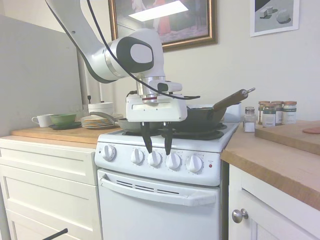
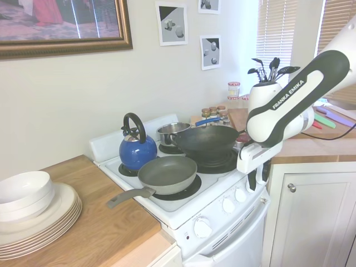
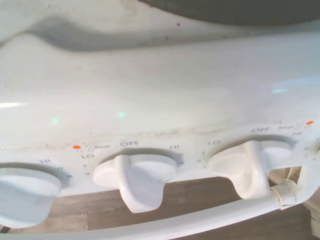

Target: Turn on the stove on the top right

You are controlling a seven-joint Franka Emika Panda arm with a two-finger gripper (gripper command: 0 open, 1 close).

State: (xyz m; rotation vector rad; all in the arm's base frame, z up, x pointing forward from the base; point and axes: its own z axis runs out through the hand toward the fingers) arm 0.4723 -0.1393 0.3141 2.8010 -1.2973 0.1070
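So the gripper point(image 1: 156, 149) is hanging right at the front edge of the stove point(image 1: 160, 200), fingers spread apart and pointing down, tips sitting just above the middle knob point(image 1: 154, 159) without pinching anything. Behind it, a dark wok point(image 2: 207, 142) is sitting on the right burner and a grey frying pan point(image 2: 167, 174) on the front left, with a blue kettle point(image 2: 137, 150) at the back.

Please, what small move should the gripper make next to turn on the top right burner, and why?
Probably lower a little so the open fingers straddle a knob. The gripper hovers at the stove front panel, fingertips beside the middle knob, touching nothing. The wrist view shows two knobs pointing at OFF; which one serves the top right burner I cannot tell.
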